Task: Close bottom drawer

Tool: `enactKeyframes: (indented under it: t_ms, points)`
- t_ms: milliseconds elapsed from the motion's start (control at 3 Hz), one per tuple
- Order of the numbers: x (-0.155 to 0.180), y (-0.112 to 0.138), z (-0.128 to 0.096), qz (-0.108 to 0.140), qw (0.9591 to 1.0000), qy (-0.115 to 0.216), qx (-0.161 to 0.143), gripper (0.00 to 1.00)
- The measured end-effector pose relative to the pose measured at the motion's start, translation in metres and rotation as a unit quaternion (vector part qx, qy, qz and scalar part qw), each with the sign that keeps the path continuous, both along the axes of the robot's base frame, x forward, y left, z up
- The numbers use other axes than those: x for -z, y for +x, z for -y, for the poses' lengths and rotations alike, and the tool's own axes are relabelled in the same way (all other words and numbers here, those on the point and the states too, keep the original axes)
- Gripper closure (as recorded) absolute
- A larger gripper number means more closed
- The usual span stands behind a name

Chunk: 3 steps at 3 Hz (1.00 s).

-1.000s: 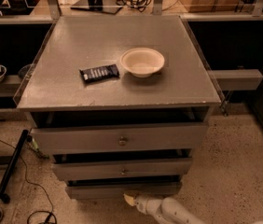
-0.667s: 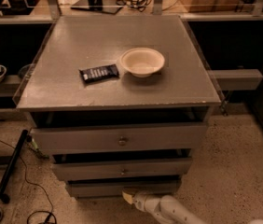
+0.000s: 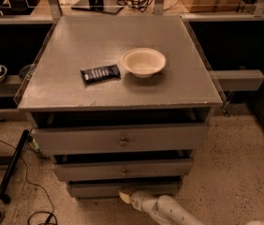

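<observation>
Bottom drawer (image 3: 94, 189) juts slightly from the cabinet (image 3: 71, 46), so the gripper (image 3: 124, 196) sits low against its plain front (open or closed, I cannot tell), apparently to push it in.

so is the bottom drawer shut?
Not quite: bottom drawer shows a dark gap above its front, so it's slightly out. Gripper sits at its lower front edge.

Glossy pale claw (image 3: 125, 196) at matt grey bottom drawer (image 3: 94, 189) front; cabinet top (image 3: 76, 46) matt, scuffed.

Claw (image 3: 125, 197) low and forward, arm (image 3: 169, 211) outstretched
</observation>
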State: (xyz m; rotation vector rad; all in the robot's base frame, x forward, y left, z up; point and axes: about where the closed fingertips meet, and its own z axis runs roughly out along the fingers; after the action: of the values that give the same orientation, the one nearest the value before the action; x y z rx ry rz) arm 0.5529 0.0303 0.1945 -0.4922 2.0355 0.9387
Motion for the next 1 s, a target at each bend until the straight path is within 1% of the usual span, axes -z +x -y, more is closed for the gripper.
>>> enactKeyframes:
  t_ms: [333, 667, 1000]
  points:
    - [0.0, 0.0, 0.0, 0.0, 1.0, 0.0, 0.0, 1.0]
    - [0.0, 0.0, -0.0001, 0.0, 1.0, 0.0, 0.0, 0.81]
    - [0.0, 0.0, -0.0001, 0.0, 1.0, 0.0, 0.0, 0.58]
